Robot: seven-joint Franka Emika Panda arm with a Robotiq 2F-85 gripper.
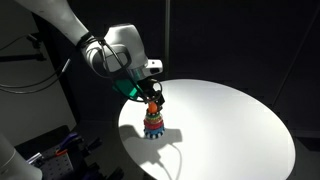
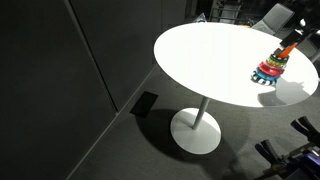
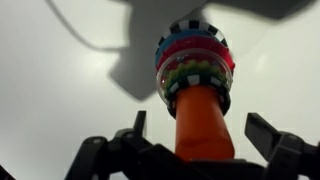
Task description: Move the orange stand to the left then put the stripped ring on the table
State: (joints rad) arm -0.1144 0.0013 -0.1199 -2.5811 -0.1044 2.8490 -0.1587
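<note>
The orange stand (image 3: 203,120) is a post that carries a stack of coloured rings (image 1: 153,124) on the round white table (image 1: 230,115). The stack also shows at the table's right edge in an exterior view (image 2: 270,68). A black-and-white striped ring (image 3: 192,27) lies at the far end of the stack in the wrist view. My gripper (image 3: 200,130) is open, with a finger on each side of the post's top and a gap on both sides. It hangs straight above the stack in an exterior view (image 1: 153,97).
The table stands on a single white pedestal (image 2: 196,130) over a dark floor. Dark walls surround it. Cables hang in the air and equipment (image 1: 55,150) sits on a black stand by the arm's base. The table edge is close to the ring stack.
</note>
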